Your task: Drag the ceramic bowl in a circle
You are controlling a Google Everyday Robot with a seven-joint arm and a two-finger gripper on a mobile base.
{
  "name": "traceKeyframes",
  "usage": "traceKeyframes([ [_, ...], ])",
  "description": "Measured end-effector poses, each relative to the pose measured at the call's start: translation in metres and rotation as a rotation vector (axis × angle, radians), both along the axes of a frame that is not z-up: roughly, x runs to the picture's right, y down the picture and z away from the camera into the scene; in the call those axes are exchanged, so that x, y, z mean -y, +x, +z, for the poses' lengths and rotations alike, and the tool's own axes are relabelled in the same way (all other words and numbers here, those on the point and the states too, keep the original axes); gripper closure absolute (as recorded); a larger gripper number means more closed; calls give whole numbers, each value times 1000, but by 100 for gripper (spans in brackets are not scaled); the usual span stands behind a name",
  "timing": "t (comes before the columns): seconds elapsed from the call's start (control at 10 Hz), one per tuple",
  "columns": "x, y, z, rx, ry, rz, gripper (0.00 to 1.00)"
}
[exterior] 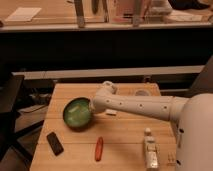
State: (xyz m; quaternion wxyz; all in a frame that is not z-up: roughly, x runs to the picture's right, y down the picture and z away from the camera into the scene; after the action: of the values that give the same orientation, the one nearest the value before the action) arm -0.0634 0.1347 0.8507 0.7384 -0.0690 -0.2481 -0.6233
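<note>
Camera view: gripper [92, 105] at bowl [75, 113] rim, hold impossible to tell; circling wide could knock the phone [55, 143].

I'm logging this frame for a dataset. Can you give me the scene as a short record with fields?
surface: wooden table
ceramic bowl: green inside, left of the table's centre
gripper: at the bowl's right rim, arm reaching in from the right
black phone: front left, apart from the bowl
red object: front centre, lying flat
pale bottle: front right
small pale dish: back right
</note>
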Motion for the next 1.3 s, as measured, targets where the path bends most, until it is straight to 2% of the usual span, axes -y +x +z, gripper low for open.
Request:
traceKeyframes([
  [0.7,1,-8,2,13,5,-14,97],
  [1.3,1,5,4,14,6,-10,97],
])
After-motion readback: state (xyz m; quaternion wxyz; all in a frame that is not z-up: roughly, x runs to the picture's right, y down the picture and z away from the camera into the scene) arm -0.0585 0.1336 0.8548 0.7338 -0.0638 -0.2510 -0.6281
